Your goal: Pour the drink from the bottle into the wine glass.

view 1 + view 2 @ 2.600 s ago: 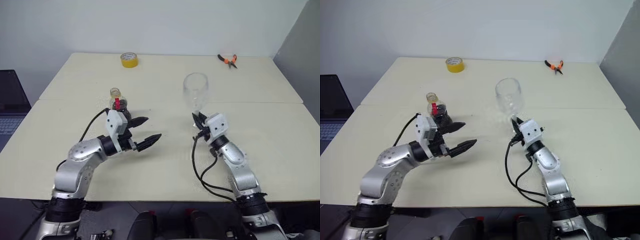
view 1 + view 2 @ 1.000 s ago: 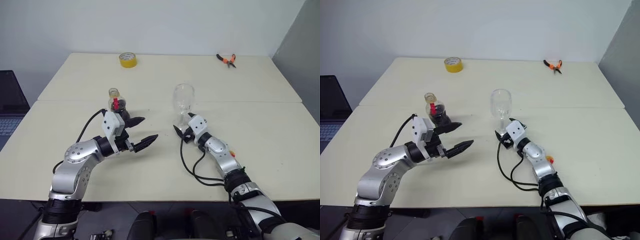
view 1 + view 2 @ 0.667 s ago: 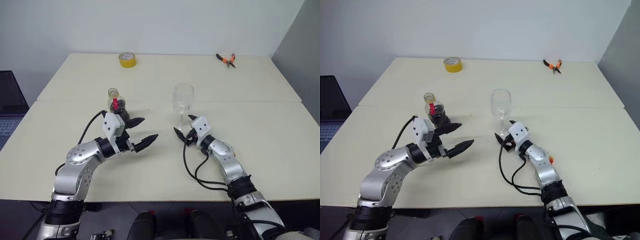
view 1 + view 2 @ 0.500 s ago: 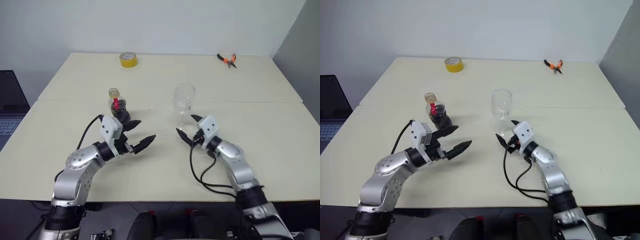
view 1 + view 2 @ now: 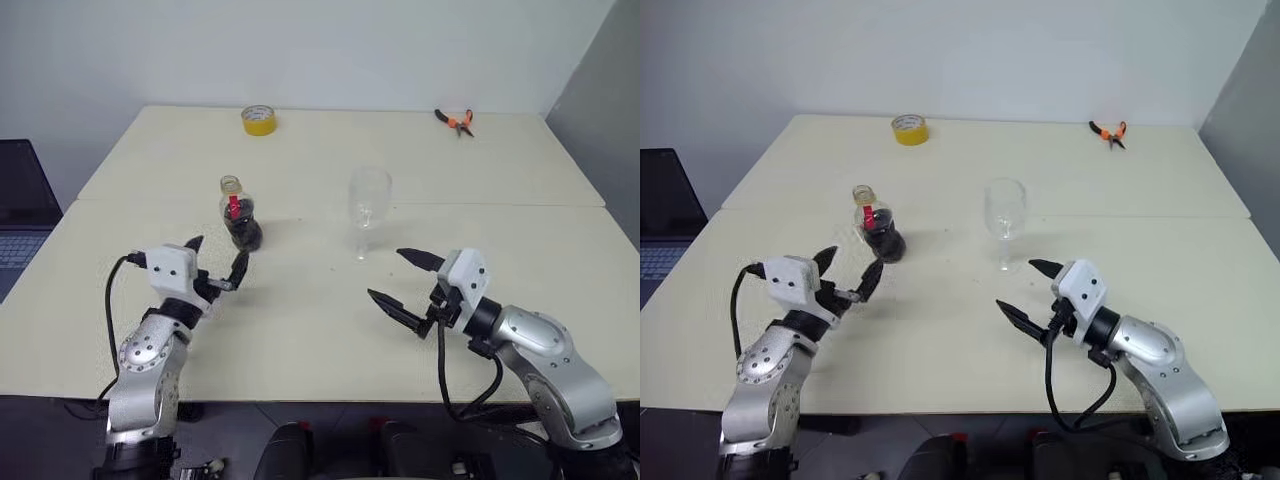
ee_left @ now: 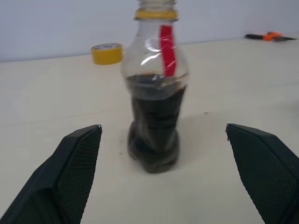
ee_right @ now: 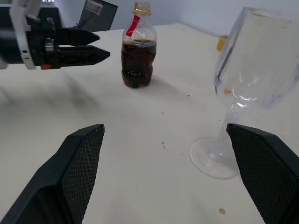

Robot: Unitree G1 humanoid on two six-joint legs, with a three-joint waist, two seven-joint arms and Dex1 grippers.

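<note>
Your left tool [image 5: 214, 264] is the nearer one: the bottle [image 5: 240, 213] stands upright on the counter [image 5: 300, 330] just beyond its wide-open, empty fingers, dead ahead. The right tool [image 5: 408, 284], also open and empty, sits short of the wine glass [image 5: 367, 209]

Bright even light, soft shadows, sharp focus.

The bottle [image 6: 155, 93] is clear, glossy plastic with a ribbed lower body, a shiny red label strip and a yellow neck ring; the drink [image 6: 154, 126] inside looks dark and opaque. The wine glass [image 7: 254, 74] is smooth transparent glass catching highlights. The counter [image 5: 330, 160] is matt, pale cream and smooth. The fingers [image 6: 77, 163] are matt black with a fine cross-hatched texture.
</note>
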